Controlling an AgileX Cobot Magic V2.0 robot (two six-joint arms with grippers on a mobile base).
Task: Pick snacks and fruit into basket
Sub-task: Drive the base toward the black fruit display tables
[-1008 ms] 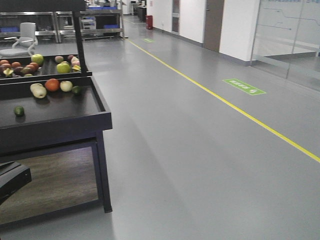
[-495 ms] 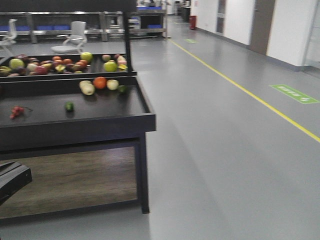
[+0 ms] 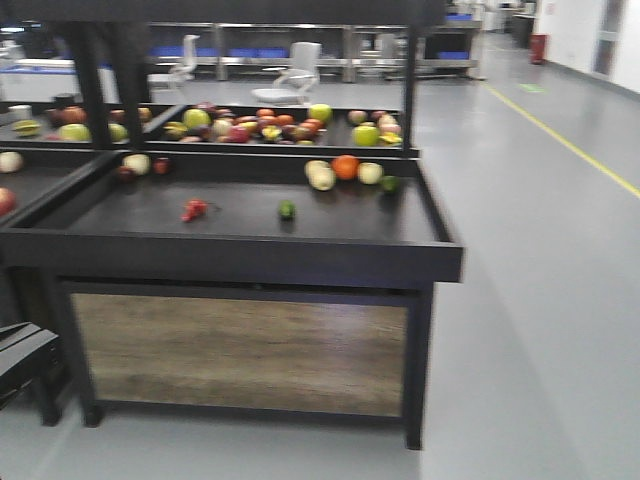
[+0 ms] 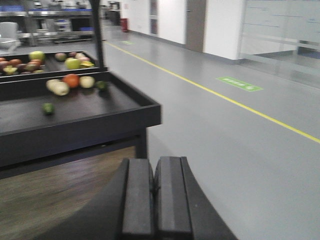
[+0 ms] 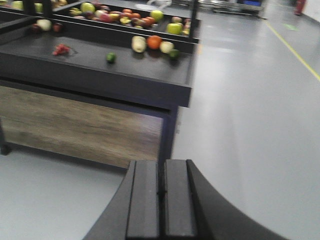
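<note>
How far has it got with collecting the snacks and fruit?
Nothing looks done yet. The left pincer and right pincer are both shut and empty, and no basket or snacks show in any view. The red fruit and small green fruit lie on the black shelf, apart from each other. Everything is left: reaching them, picking, and filling a basket.

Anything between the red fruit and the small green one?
Nothing: bare black shelf between red fruit and green fruit, seen in the front view.
</note>
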